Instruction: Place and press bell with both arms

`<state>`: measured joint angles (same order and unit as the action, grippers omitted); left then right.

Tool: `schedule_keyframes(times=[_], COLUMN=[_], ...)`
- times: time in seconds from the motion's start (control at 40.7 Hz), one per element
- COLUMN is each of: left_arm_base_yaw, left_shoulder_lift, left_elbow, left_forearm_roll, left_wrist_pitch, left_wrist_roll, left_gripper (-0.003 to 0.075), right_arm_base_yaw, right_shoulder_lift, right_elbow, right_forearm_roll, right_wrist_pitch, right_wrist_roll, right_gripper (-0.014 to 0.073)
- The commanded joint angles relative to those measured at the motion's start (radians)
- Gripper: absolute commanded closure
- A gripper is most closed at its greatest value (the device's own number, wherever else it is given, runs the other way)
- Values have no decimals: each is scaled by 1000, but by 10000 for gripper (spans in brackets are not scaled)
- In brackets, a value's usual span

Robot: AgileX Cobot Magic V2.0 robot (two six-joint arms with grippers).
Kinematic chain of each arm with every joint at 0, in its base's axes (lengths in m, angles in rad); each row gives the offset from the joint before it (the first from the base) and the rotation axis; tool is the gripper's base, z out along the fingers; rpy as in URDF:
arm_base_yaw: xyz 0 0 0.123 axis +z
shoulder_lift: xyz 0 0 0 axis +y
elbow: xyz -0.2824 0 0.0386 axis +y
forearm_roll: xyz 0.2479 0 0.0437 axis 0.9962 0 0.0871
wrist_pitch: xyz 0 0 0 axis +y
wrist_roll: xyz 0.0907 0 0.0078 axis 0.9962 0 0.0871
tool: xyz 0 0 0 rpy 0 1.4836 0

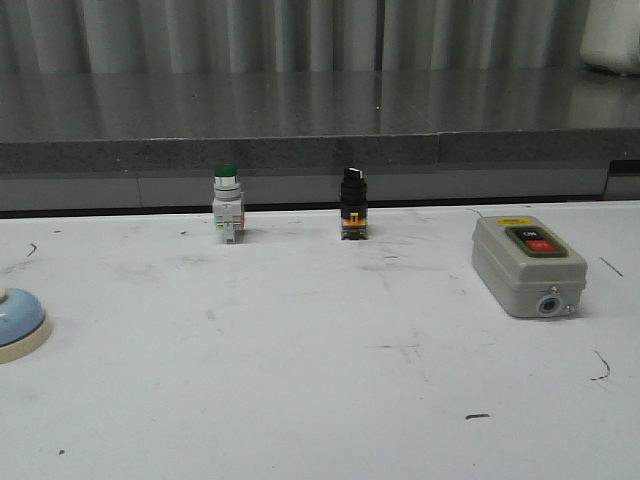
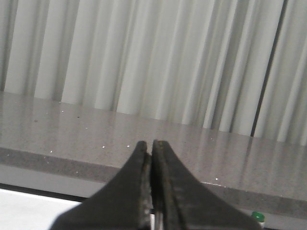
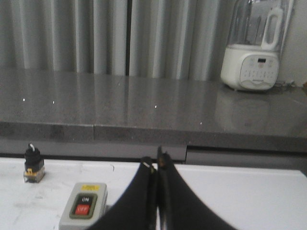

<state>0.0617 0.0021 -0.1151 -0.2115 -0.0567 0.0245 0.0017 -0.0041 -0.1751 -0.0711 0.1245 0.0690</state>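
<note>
The light-blue bell with its cream base sits at the far left edge of the white table in the front view, partly cut off by the frame. No arm shows in the front view. My left gripper is shut and empty, raised and facing the grey counter. My right gripper is shut and empty, above the table to the right of the grey switch box. The bell does not show in either wrist view.
A grey switch box with red and black buttons lies at the right. A green-capped push button and a black selector switch stand at the table's back edge. A grey counter runs behind, with a white appliance on it.
</note>
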Motion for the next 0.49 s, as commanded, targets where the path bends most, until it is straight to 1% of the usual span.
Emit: schedule_keyframes(times=[0.0,0.098,0.246,0.344,0.467], left_arm_base_yaw=[1,1,1,1,1], left_shoulder_lift=[74,193,343,392,399], left_elbow=[-127,-217,-300,-318,-318], left_forearm_roll=[40,107,112,112,112], left_wrist_pitch=[69,188,266,263,250], left_wrist_roll=[-7,-5,-5,-5,-5], left_gripper=[741,741,741,740,739], right_arm_base_yaw=[-8,-8,-8,-8,-8], right_shoulder_lift=[72,180,323,375,390], right_elbow=[-127,-220,-299,-311,-311], right_forearm_roll=[-1,12,12,12,12], right_wrist_pitch=[17,87,168,189,187], right_wrist_roll=[0,0,0,0,0], right_gripper=[661,661,661,661,660])
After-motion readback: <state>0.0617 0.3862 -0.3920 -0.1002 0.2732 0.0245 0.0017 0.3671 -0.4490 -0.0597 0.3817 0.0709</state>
